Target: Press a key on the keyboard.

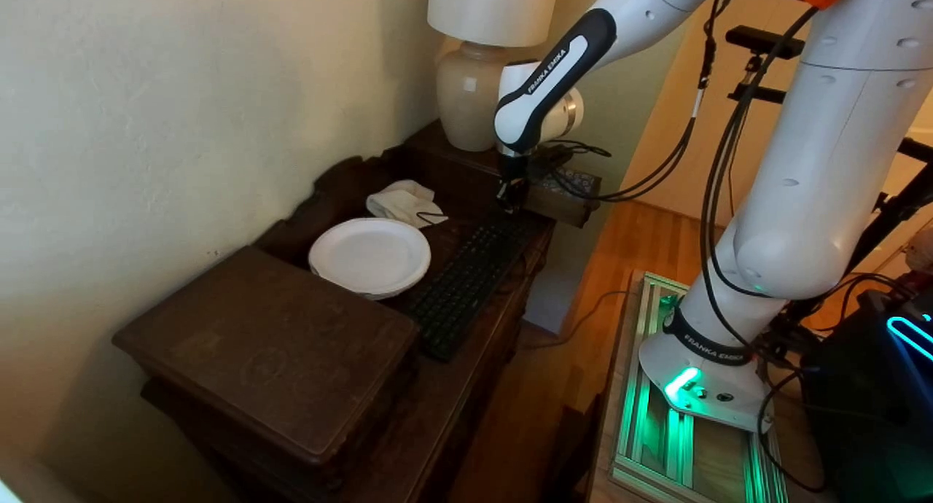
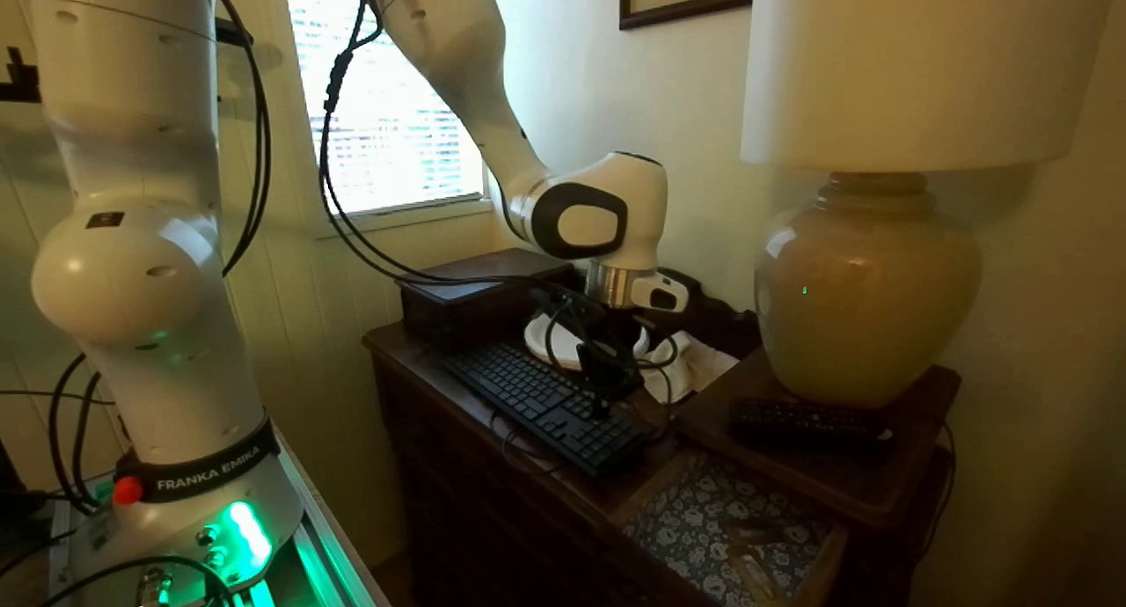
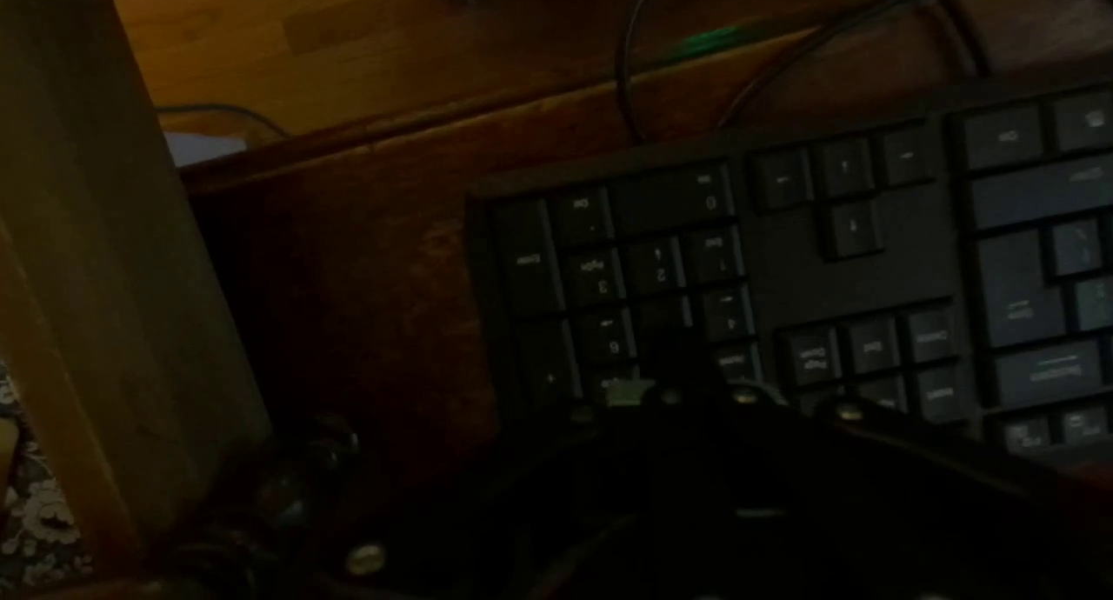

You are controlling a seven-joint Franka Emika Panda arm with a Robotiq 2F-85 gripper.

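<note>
The keyboard is long, flat and black and lies along the dresser top; it shows in both exterior views (image 1: 466, 284) (image 2: 519, 391) and in the wrist view (image 3: 856, 274). My gripper (image 3: 683, 348) points down over the number pad, with its fingers together and nothing seen between them. In the exterior views the fingertips (image 1: 510, 208) (image 2: 601, 409) are at the number-pad end of the keyboard. In the wrist view the dark tips cover the middle of the number pad, between the 6 and 4 keys. Whether they touch a key I cannot tell.
A white plate (image 1: 370, 257) and a pale cloth (image 1: 405, 201) lie beside the keyboard. A dark wooden box (image 1: 266, 342) stands at its far end. A lamp (image 2: 866, 299), a remote (image 2: 805, 424) and an open drawer (image 2: 721, 528) are near the gripper. Cables (image 2: 519, 444) run along the front edge.
</note>
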